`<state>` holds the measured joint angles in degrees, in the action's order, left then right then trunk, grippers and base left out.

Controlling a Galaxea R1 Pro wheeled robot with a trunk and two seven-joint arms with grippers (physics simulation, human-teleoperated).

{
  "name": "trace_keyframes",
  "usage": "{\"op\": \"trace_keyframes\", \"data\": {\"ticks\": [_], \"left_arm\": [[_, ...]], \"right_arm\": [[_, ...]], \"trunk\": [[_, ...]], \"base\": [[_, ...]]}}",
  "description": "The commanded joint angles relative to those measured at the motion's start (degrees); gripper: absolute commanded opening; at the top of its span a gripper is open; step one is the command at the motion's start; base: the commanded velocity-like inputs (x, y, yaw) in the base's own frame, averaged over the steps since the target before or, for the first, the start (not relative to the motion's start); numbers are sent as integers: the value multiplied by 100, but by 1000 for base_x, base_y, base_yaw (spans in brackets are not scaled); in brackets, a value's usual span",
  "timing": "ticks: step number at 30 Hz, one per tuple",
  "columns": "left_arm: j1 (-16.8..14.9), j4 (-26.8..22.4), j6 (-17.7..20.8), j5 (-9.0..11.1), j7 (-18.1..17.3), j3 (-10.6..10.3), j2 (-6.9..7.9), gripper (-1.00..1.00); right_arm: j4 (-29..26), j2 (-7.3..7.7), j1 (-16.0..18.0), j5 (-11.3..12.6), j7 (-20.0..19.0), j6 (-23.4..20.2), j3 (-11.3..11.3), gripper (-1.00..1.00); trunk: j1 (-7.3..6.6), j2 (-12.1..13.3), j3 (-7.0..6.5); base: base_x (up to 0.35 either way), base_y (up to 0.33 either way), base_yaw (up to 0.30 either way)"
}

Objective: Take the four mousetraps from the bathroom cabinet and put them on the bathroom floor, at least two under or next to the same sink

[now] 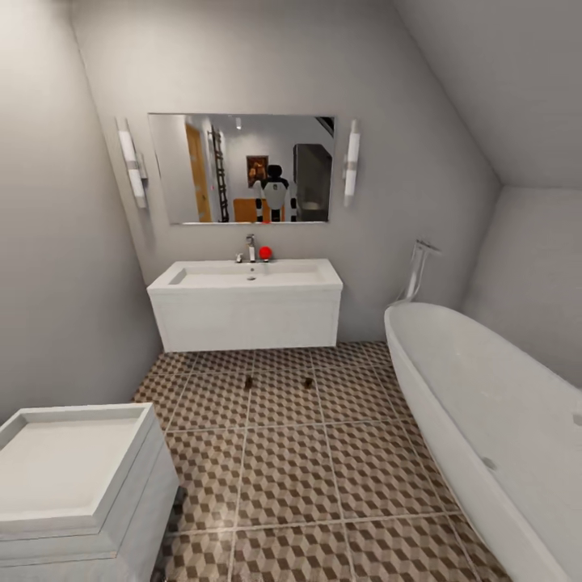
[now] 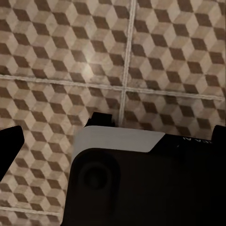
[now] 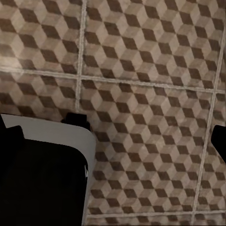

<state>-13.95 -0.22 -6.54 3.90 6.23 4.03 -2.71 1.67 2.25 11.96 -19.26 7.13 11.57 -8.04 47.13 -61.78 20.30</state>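
Where the bathroom floor (image 1: 323,477) lies open between bathtub (image 1: 485,420) at 3 o'clock and sink (image 1: 246,303) at 12, two mousetraps (image 1: 249,380) (image 1: 309,381) rest before the sink; my end effectors' spread, cannot tell.

Two small dark specks (image 1: 249,380) lie on the bathroom floor (image 1: 283,453) just in front of the sink (image 1: 246,303); from my head they are too small for me to tell what they are. A red blob (image 1: 265,253) beside the tap (image 1: 250,246) is too blurred to name. The bathtub (image 1: 485,420) is cut off by the right and bottom edges, and a white boxy fixture (image 1: 73,485) by the lower left corner. At my left wrist, my own dark body (image 2: 141,183) hides much of the tiles, and my left gripper's fingers (image 2: 9,148) show only as black slivers at the picture's edges. My right gripper's fingers (image 3: 220,141) are likewise cropped.
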Motion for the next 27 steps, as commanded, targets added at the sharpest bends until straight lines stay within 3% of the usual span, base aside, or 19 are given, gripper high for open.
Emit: {"op": "trace_keyframes", "data": {"ticks": [1,17,27], "left_arm": [[-3,4,-23,32,1,36,-2,100],[-3,4,-28,32,-1,36,-2,100],[-3,4,-48,32,0,36,-9,100]], "right_arm": [[18,1,8,-60,25,29,-48,100],[18,3,8,-53,25,30,-49,100],[18,3,8,-43,25,29,-49,100]], "trunk": [[-4,-4,-3],[-4,-4,-141],[-4,-4,-228]], "base": [[-343,0,-139],[-330,0,-141],[-91,0,-142]]}}
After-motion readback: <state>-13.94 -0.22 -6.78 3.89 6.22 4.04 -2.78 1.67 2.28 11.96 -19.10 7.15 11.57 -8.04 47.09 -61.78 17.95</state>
